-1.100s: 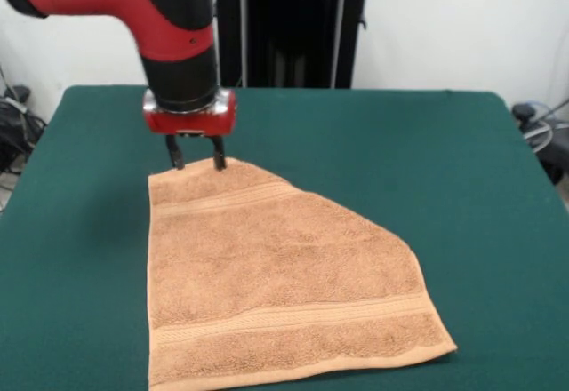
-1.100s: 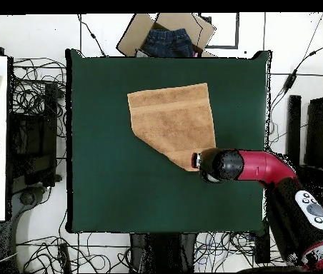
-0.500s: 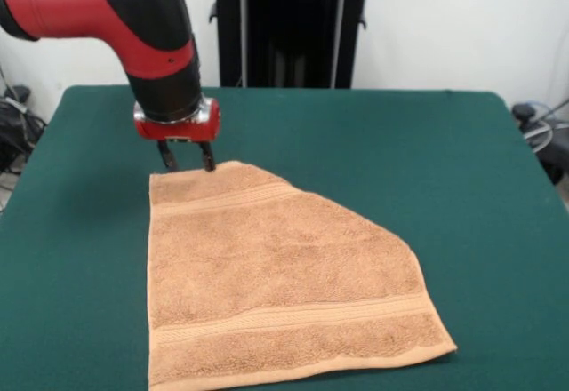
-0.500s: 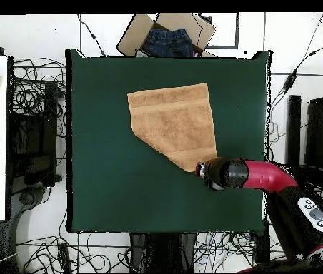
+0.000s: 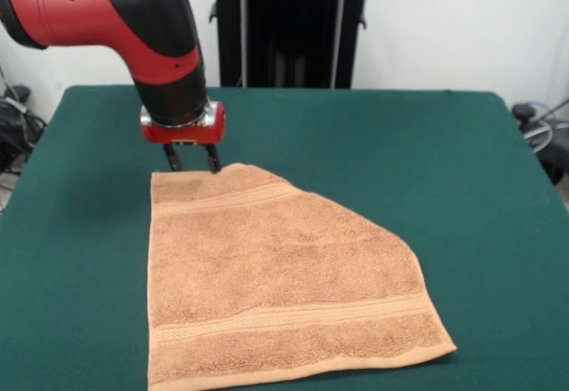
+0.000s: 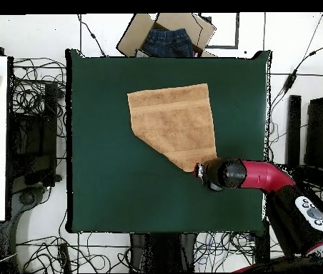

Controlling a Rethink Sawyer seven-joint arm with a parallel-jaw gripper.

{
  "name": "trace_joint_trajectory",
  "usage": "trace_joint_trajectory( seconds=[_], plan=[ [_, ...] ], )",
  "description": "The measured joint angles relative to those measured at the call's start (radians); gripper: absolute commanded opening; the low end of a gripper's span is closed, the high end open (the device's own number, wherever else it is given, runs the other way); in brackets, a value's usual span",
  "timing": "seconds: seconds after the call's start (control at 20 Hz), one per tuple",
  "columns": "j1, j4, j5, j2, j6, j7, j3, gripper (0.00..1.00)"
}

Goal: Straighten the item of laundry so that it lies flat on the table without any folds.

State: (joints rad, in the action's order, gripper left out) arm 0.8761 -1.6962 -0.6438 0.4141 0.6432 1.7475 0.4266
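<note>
Front view: gripper [image 5: 192,162] at the towel [image 5: 276,284] far edge, jaws spread.
Grab the folded corner low, then drag outward across the table [image 5: 427,160].

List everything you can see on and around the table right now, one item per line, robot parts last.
towel: one, orange-tan, on the table, one corner folded so an edge runs diagonally.
table: one, dark green top, under the towel.
cardboard box: one, brown, off the table's edge in the overhead view, with dark blue cloth in it.
cables: many, black, on the floor around the table.
arm: one, red and black, above the towel's corner.
tool: one, black fingers open, tips at the towel's far edge.
</note>
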Motion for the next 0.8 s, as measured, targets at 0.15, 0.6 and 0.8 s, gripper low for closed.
trace_joint_trajectory(
  seconds=[0.15,0.6,0.8],
  plan=[
    [0.0,0.0,0.0,0.0,0.0,0.0,0.0,1.0],
    [0.007,-0.002,0.0,0.0,0.0,0.0,0.006,1.0],
    [0.014,-0.003,-0.001,-0.001,0.0,0.0,0.012,1.0]
  ],
)
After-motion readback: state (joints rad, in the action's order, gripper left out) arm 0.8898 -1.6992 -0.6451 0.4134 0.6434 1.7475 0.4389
